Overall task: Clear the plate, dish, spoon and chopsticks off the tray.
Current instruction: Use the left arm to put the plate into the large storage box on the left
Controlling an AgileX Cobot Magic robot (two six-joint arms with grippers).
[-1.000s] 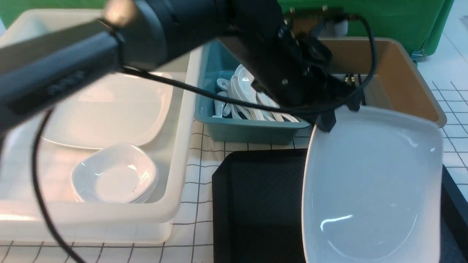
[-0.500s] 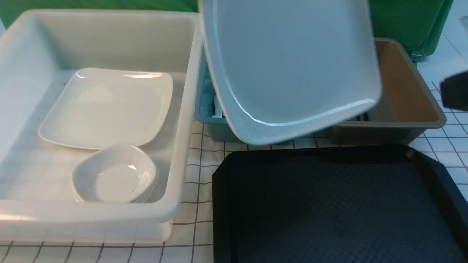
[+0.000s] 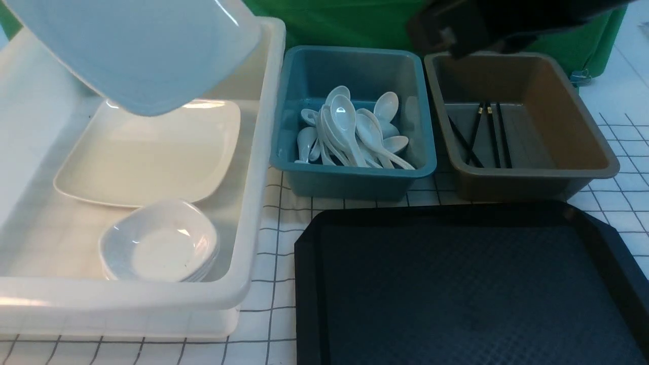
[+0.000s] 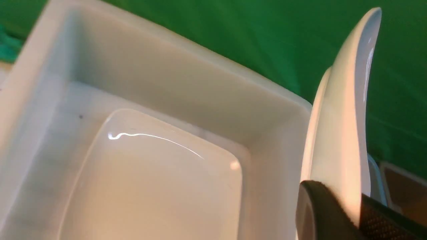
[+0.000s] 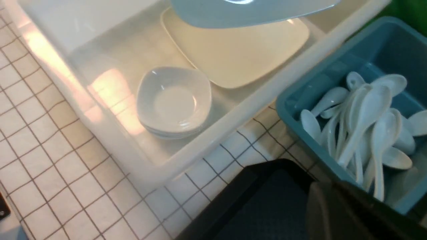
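Above the far left corner of the translucent white plastic bin [image 3: 263,167], in the front view, the large glossy white rounded-rectangular plate [image 3: 142,50] hangs tilted, clear of its twin plate [image 3: 147,152], which lies flat on the bin floor. A stack of small squarish white dishes [image 3: 159,243] sits by the bin's near edge. The black textured plastic tray [image 3: 456,294] on the chequered tablecloth [image 3: 284,223] is bare. The white soup spoons [image 3: 350,132] lie in the teal bin [image 3: 355,177] and the thin black chopsticks [image 3: 487,134] in the brown bin [image 3: 573,126], so this plate looks like the last piece to go. The right arm [image 3: 487,23] is a dark blur over the brown bin's far rim.

From the left wrist, the left gripper [image 4: 350,216] is clamped on the plate's rim. The plate shows edge-on, probably held high to clear the bin wall before being lowered onto the twin.

From the right wrist, the right gripper [image 5: 337,213] is closed on nothing. It sits high over the brown bin's far rim, apparently out of the way.
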